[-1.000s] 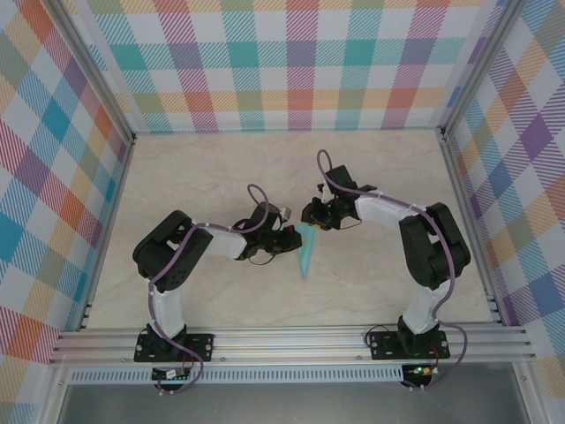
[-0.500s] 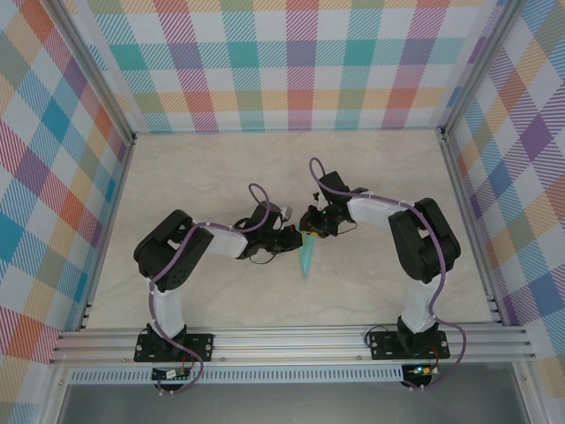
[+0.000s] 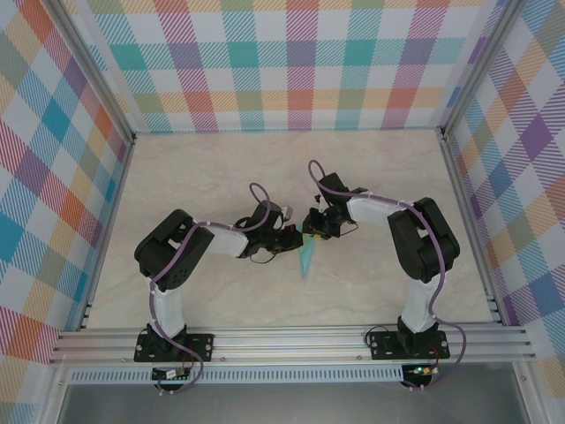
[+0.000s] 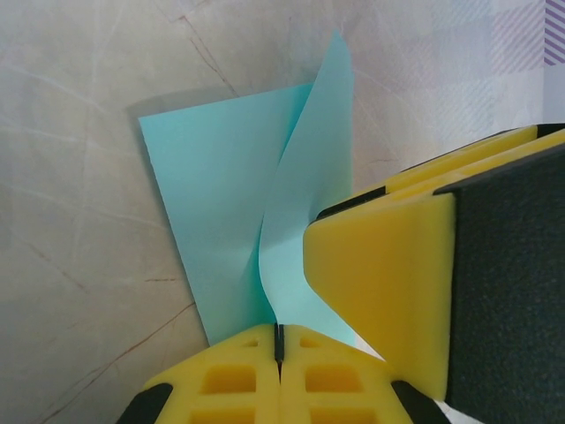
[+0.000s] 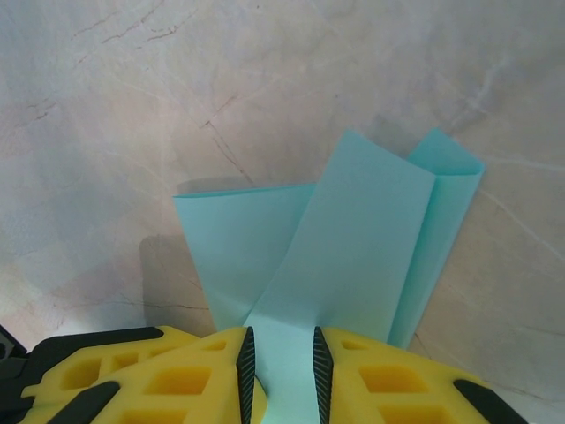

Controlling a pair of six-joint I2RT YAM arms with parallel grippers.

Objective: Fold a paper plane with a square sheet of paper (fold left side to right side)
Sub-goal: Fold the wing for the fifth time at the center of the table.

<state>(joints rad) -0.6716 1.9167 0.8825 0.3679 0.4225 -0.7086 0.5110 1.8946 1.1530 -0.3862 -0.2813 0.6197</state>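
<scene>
I see left gripper (image 4: 278, 343) pinched on plane (image 4: 221, 194), right gripper (image 5: 281, 358) narrow, plane lying beneath its fingers

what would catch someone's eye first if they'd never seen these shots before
The turquoise paper lies mid-table, the one plain bright thing against the pastel checked walls. Both arms meet over its far end. The left claw is shut on a raised flap, and a flap also lies beneath the jaws of the right claw.
</scene>
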